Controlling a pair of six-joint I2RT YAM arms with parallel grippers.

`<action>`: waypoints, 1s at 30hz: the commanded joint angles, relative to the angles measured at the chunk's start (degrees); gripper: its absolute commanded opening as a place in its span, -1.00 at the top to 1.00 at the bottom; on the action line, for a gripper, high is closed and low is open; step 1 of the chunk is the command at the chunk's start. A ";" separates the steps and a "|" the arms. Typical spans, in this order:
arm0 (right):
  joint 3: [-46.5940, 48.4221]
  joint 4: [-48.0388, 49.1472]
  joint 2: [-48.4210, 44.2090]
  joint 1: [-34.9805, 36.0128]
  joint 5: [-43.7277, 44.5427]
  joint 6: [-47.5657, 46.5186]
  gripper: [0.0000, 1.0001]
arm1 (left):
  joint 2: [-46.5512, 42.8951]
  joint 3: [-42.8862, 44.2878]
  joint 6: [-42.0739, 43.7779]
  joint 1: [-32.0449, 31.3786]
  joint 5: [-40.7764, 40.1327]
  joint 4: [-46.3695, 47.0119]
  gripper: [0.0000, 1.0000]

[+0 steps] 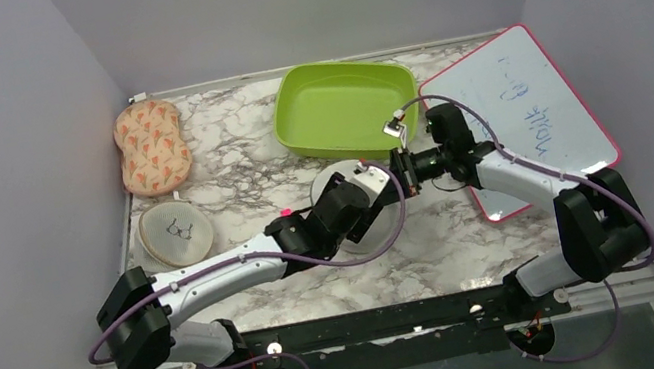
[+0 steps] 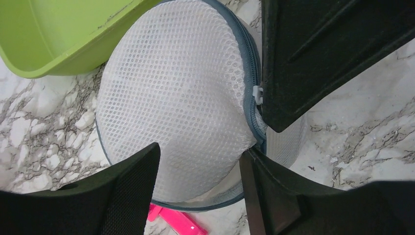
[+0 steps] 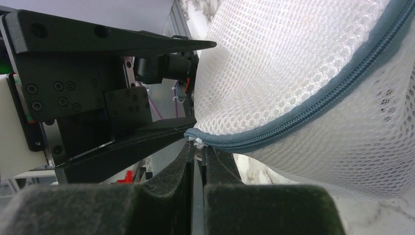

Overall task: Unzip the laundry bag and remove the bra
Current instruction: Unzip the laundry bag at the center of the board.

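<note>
Marbled surface (image 1: 237, 160) is carrying the laundry bag (image 2: 181, 98) at centre. Left hand (image 2: 199, 150) is open at its dome; right hand (image 3: 197, 161) is clenching the zip pull (image 3: 198, 142). Along the rim the zip (image 3: 303, 110) is looking shut, so bra removal is outstanding.

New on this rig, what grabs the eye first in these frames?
Both arms meet mid-table on the laundry bag, a white mesh dome. The left gripper is open at it, and the right gripper pinches the white zip pull on its grey zip rim. After that, the bright green tray just behind them and the pink-edged whiteboard on the right stand out.
</note>
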 commanded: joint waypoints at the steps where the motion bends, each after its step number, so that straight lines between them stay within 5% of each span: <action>1: -1.06 1.41 -1.80 0.58 -0.18 3.05 0.98 | -2.51 -0.22 1.83 -0.37 1.74 2.05 -0.10; 6: -1.36 1.81 -1.53 0.56 -0.65 2.51 0.97 | -8.51 -3.75 3.76 -0.46 7.06 2.82 -0.35; 13: -1.11 0.81 -1.94 0.54 -1.23 0.64 0.96 | -6.84 -3.13 1.60 -0.45 11.57 5.10 -0.39; 22: -1.24 -1.55 -2.36 0.50 -0.57 -4.28 0.92 | -1.71 -0.67 2.33 -0.34 -0.53 5.24 0.47; 26: -1.26 -3.54 -4.64 0.58 12.38 -11.87 0.56 | -2.11 -0.34 2.32 -0.28 0.64 4.54 0.83; 30: -10.24 12.94 -11.36 1.33 21.13 -13.86 0.24 | -3.72 -1.31 0.60 -0.21 2.23 4.15 1.00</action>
